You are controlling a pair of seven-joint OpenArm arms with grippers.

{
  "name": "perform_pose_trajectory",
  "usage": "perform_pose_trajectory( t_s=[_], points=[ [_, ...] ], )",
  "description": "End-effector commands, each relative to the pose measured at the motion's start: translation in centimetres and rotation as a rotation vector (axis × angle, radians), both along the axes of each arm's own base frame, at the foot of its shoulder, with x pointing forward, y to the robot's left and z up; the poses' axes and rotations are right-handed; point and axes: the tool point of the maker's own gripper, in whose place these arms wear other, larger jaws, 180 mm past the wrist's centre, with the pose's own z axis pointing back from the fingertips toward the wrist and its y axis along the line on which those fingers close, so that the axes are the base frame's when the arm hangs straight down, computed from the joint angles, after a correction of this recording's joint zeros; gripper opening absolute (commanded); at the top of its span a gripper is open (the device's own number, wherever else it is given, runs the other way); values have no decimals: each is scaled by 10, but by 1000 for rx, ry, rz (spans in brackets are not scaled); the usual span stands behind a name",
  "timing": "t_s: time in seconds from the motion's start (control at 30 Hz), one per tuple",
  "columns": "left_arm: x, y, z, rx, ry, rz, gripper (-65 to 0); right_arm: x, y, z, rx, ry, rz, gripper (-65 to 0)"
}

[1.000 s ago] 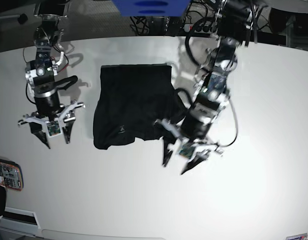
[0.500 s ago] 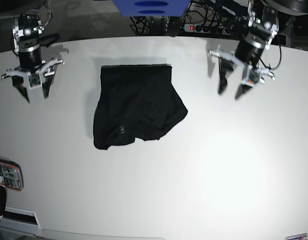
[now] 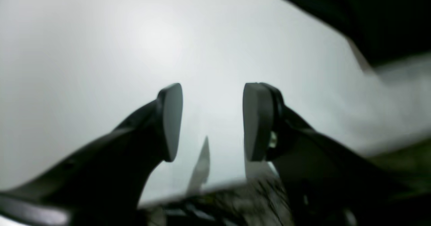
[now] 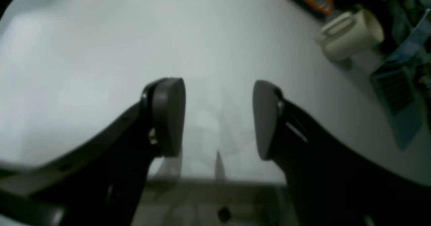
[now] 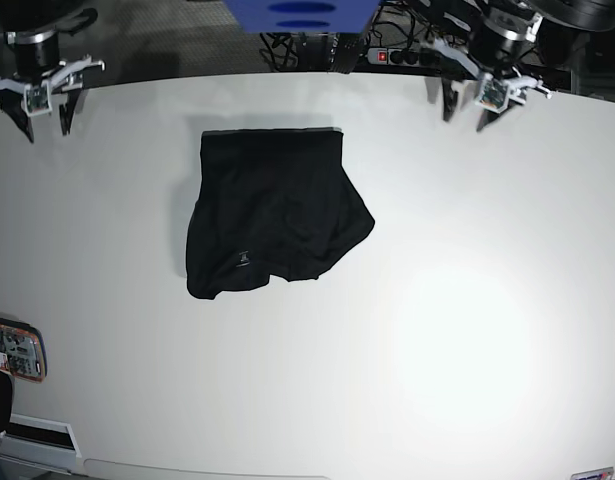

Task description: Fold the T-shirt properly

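Observation:
The black T-shirt [image 5: 272, 215] lies folded into a compact, wrinkled bundle left of the table's middle, with a small light label near its front edge. Nothing touches it. My left gripper [image 5: 465, 118] hangs open at the table's far right edge, well clear of the shirt. In the left wrist view the left gripper [image 3: 212, 121] has a wide gap between its pads and holds nothing. My right gripper [image 5: 45, 130] stands open at the far left corner. The right wrist view shows the right gripper [image 4: 219, 118] empty over bare table.
A phone in an orange case [image 5: 12, 350] lies at the table's left front edge. A blue object [image 5: 299, 12] and a power strip [image 5: 397, 55] with cables sit behind the far edge. The right wrist view shows a cream mug [image 4: 350, 34].
Both arms have pulled back from beside the T-shirt to the table's far corners. The left arm came off the shirt's right side. The shirt has stayed in place.

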Motion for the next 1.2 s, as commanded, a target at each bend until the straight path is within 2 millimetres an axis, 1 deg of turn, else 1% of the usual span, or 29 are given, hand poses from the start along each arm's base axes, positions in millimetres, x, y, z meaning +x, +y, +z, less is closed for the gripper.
perform_pose_trajectory(
  t_s=[0.0, 0.07, 0.13, 0.17, 0.2, 0.27, 0.3, 0.33, 0.37, 0.43, 0.47, 0.53, 0.57, 0.6, 0.63, 0.7, 0.77, 0.8, 0.83, 0.87, 0.9, 0.93, 0.97, 1.0, 1.07, 1.1, 1.13, 1.17],
  points=[
    [-16, 0, 1, 13, 34, -35, -369, -6, -6, 8, -24, -1, 0, -339],
    [-45, -1, -10, 15, 124, -62, -369, -17, -8, 4, -30, 36, -4, -339],
    [-67, -2, -17, 18, 193, -86, -370, -27, -9, 2, -32, 67, -4, -339],
    [-79, 0, -22, 27, 234, -95, -370, -36, -11, 1, -38, 93, -4, -339],
    [-96, 5, -30, 41, 286, -94, -370, -46, -10, -2, -37, 125, -3, -339],
    [-118, 6, -42, 55, 351, -121, -370, -57, -8, -6, -29, 163, 1, -339],
    [-131, 9, -50, 74, 391, -144, -370, -67, -9, -12, -27, 196, -4, -339],
    [-146, 12, -59, 97, 428, -166, -370, -81, -10, -22, -28, 247, -5, -339],
    [-163, 18, -68, 132, 466, -191, -370, -99, -7, -36, -21, 314, 0, -339],
    [-198, 28, -86, 197, 546, -237, -370, -144, 8, -71, 13, 471, 31, -339],
    [-208, 32, -93, 224, 562, -253, -370, -167, 16, -89, 35, 539, 49, -339],
    [-206, 27, -109, 224, 535, -290, -370, -196, 26, -115, 83, 615, 70, -339],
    [-210, 26, -120, 223, 536, -310, -370, -210, 29, -128, 110, 652, 54, -339],
    [-210, 28, -132, 231, 540, -324, -370, -219, 33, -141, 133, 679, 41, -339],
    [-209, 26, -144, 235, 540, -341, -370, -223, 34, -152, 147, 695, 27, -339],
    [-204, 22, -171, 249, 550, -367, -370, -221, 35, -175, 174, 705, -2, -339],
    [-198, 17, -198, 271, 563, -393, -370, -200, 28, -202, 191, 684, -41, -339],
    [-193, 12, -211, 276, 563, -407, -370, -192, 28, -216, 205, 685, -64, -339],
    [-193, 7, -221, 275, 563, -428, -370, -185, 30, -230, 226, 688, -76, -339],
    [-195, 6, -228, 277, 562, -448, -370, -188, 33, -241, 244, 706, -86, -339],
    [-196, 10, -236, 289, 558, -475, -370, -190, 33, -251, 262, 715, -93, -339],
    [-196, 13, -243, 297, 556, -498, -370, -194, 33, -259, 280, 726, -109, -339],
    [-201, 13, -252, 302, 562, -515, -370, -199, 35, -267, 301, 736, -133, -339],
    [-204, 16, -261, 316, 576, -522, -370, -204, 36, -274, 320, 748, -158, -339],
    [-209, 24, -277, 354, 618, -533, -370, -204, 40, -287, 354, 765, -205, -339],
    [-211, 25, -284, 367, 636, -541, -370, -201, 42, -292, 369, 766, -223, -339],
    [-208, 26, -289, 380, 644, -546, -370, -191, 44, -297, 385, 753, -236, -339],
    [-201, 23, -293, 381, 635, -547, -370, -184, 46, -301, 398, 749, -249, -339]
  ],
)
